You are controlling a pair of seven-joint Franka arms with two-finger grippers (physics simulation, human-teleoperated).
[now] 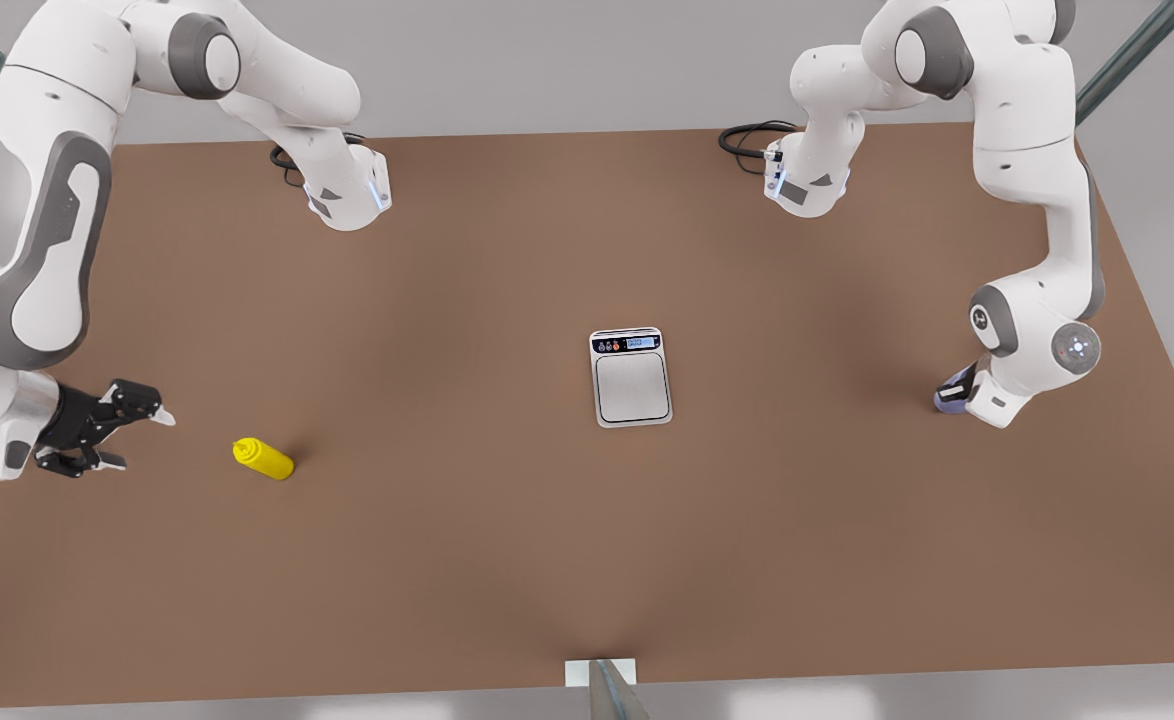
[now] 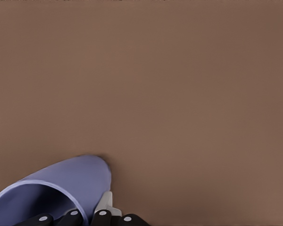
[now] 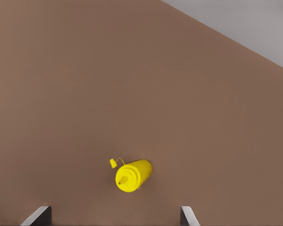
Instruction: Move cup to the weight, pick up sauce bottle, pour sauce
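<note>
The lavender-blue cup [image 1: 950, 392] stands on the brown table at the front view's right, mostly hidden under a wrist. My left gripper [image 1: 959, 388] is there, shut on the cup [image 2: 61, 188] at its rim, with one pale fingertip [image 2: 104, 205] against the outer wall. The weight [image 1: 631, 385], a silver scale, lies at the table's middle, well apart from the cup. The yellow sauce bottle [image 1: 265, 459] is at the front view's left. My right gripper [image 1: 145, 440] hangs open a short way beyond it. The right wrist view shows the sauce bottle [image 3: 132, 175] nozzle-on ahead of the right gripper [image 3: 114, 215].
The brown table [image 1: 447, 300] spreads wide around the scale. Both arm bases with black cables [image 1: 747, 140] sit at the far edge. A metal post [image 1: 607, 690] stands at the near edge in the middle.
</note>
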